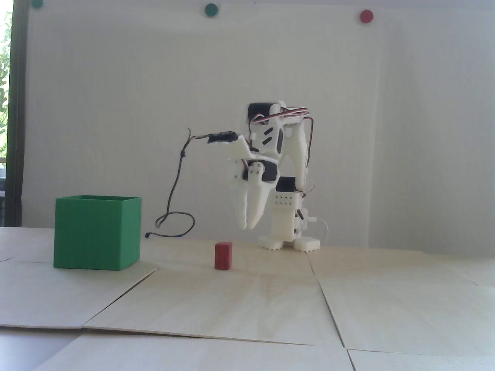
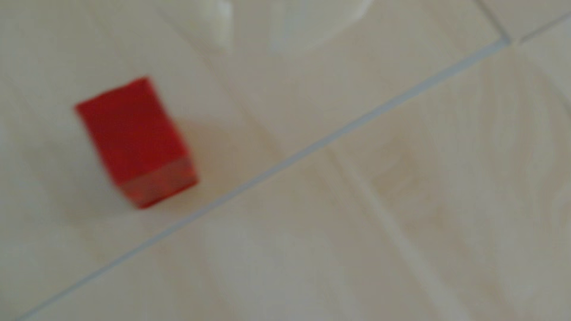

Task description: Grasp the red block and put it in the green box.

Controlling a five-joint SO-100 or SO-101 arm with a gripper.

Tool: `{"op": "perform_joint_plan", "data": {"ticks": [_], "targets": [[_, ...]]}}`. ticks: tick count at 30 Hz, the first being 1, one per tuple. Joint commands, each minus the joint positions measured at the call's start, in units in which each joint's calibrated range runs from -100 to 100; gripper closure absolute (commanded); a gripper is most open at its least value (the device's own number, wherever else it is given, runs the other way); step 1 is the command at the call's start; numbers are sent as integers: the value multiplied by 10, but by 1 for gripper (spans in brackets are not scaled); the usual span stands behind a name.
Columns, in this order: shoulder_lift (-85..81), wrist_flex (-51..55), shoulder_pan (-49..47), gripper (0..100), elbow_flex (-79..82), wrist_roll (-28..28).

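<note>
The red block stands upright on the pale wooden table, to the right of the green box in the fixed view. My white gripper hangs with its fingers pointing down, above the block and a little to its right, clear of it. The jaws are shut with nothing between them. In the blurred wrist view the block lies at the left, and the gripper shows only as two white fingertips at the top edge. The green box is out of the wrist view.
A black cable hangs from the wrist camera and loops in the air between the box and the arm. The arm's base stands behind the block to the right. The table is made of wooden panels with seams.
</note>
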Motion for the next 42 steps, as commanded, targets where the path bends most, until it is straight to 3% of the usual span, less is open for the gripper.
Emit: {"op": "perform_joint_plan", "data": {"ticks": [1,9,14,20,29,42], "targets": [[62,38,38,98,-148,-3],[152,118,65,97,-305,-3],[160,136,60,97,-322,-1],[163,135,57,73,-320,5],[164,140,50,66,-295,32],[164,150,32,66,-207,52]]}}
